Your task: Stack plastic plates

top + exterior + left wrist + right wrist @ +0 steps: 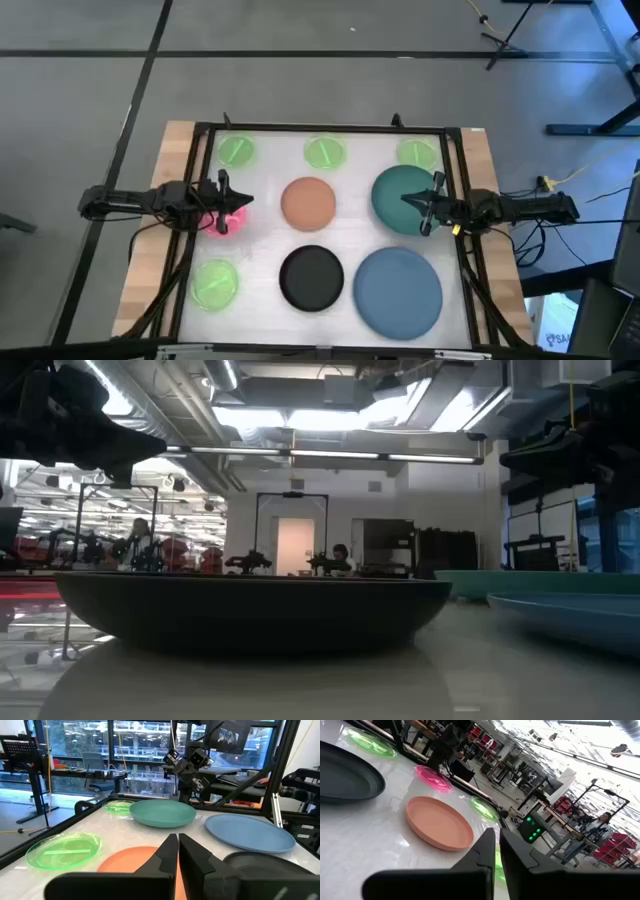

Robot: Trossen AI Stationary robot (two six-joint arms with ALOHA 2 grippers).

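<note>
Nine plastic plates lie apart on the white surface (260,215), none stacked. At the middle sits the tan-orange plate (308,202), with the black plate (311,277) just in front of it toward the near edge. To the right are the two large ones: the dark green plate (402,199) and, nearer the front edge, the blue plate (397,291), their rims close together. Three small lime-green plates line the far edge, at left (237,152), centre (325,153) and right (416,153), and a fourth lime-green plate (215,284) lies at the front left. The small pink plate (231,218) is on the left side, partly covered by the left arm. The left pincer (222,201) hovers over that pink plate; in the left wrist view its fingers (165,855) stand almost together with only a thin slit between them and nothing held. The right pincer (434,204) is over the right edge of the dark green plate; in the right wrist view its fingers (485,845) are likewise nearly closed and empty. Beyond the surface, the low view shows a person (341,559) far back in the room.
</note>
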